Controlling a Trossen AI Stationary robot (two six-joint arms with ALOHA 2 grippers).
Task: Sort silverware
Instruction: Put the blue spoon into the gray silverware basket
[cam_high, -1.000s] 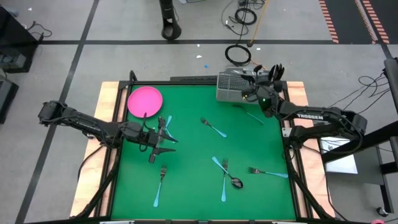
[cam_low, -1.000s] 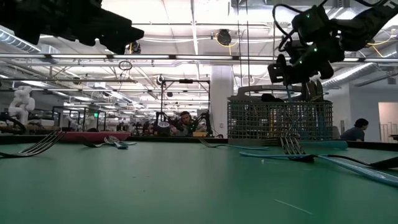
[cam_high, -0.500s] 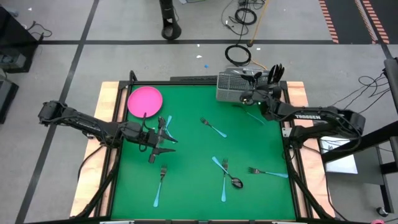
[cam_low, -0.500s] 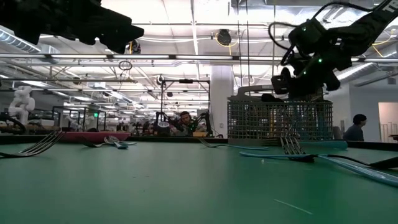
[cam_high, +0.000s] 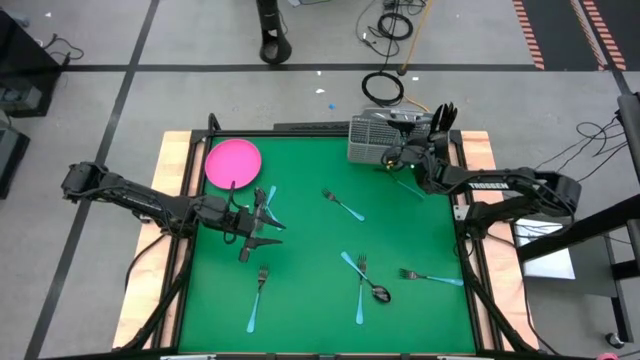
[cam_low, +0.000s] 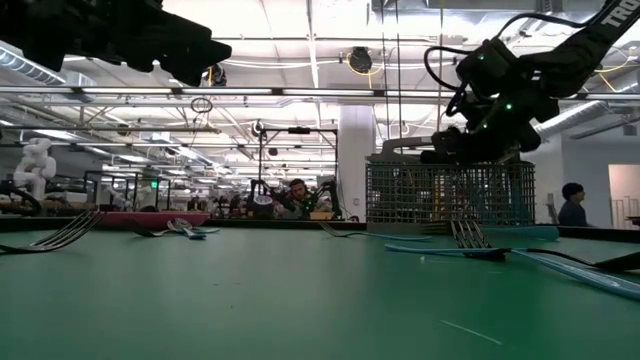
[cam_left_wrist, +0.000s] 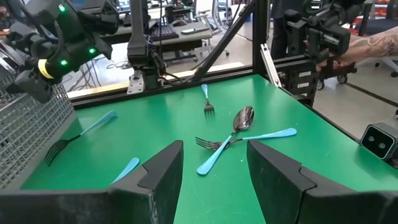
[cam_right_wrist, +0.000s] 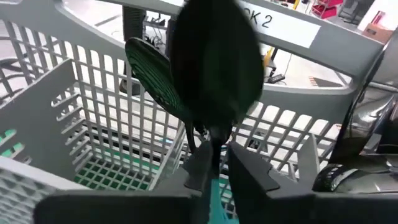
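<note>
My right gripper (cam_high: 393, 156) hangs over the near rim of the silver wire-mesh caddy (cam_high: 372, 138) at the table's far right, shut on a spoon (cam_right_wrist: 214, 62) with a dark bowl and a light-blue handle. A second dark bowl (cam_right_wrist: 152, 71) shows beside it over the caddy; whether it is held I cannot tell. My left gripper (cam_high: 270, 222) hovers open at the table's left, near the pink plate (cam_high: 233, 162), with nothing between its fingers (cam_left_wrist: 168, 168). Loose forks (cam_high: 343, 205) and a spoon (cam_high: 380, 293) lie flat on the green mat. My right gripper pinches the spoon between its two fingers (cam_right_wrist: 199, 168) at the neck, where the blue handle (cam_right_wrist: 211, 190) begins. The fingers come from the table's right, slanting slightly down, and cross the upright spoon. The bowl stands up above them over the caddy's compartments, clear of the mesh.
Blue-handled forks lie near the caddy (cam_high: 405, 185), at the near right (cam_high: 430, 277), in a crossed group at the middle (cam_high: 360, 275) and at the near left (cam_high: 258, 300). Dark utensils stand in the caddy's right end (cam_high: 443, 115). Wooden borders edge the mat.
My right gripper has sunk toward the caddy's top, carrying the spoon over the mesh compartments.
</note>
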